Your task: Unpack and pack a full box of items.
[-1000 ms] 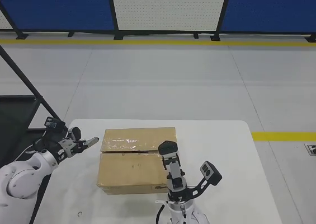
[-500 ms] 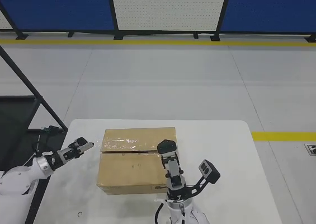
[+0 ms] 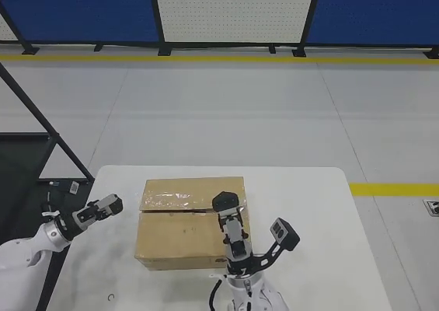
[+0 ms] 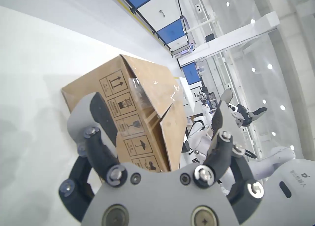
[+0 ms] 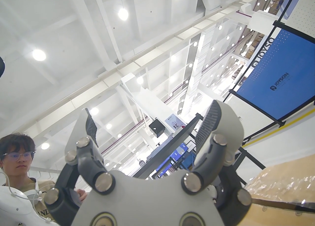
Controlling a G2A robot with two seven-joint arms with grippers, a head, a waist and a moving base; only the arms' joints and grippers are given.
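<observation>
- The left tool [image 3: 113,204] sits at the left of the top view, by the left edge of the white worktop [image 3: 312,233]. Over the last second it has drawn back a little and rolled its wrist. Its jaws stand wide with nothing between them, aimed at the printed end of the brown cardboard box [image 3: 184,225] but apart from it.
- The box lies in the lower middle of the top view, at the middle of the worktop, and has not shifted. Its top flaps are down, with clear shiny tape along the seam. The left wrist view shows that seam gaping slightly at one end.
- The right tool [image 5: 151,116], close by the box's right-hand end, has edged slightly toward the upper left of the top view. It points up at the ceiling with its jaws wide and empty.
- Neither tool touches the box, so I judge that the opening step has not begun and both arms are only lining up for it.
- Count: one box, one worktop and two tools, both empty-handed.
</observation>
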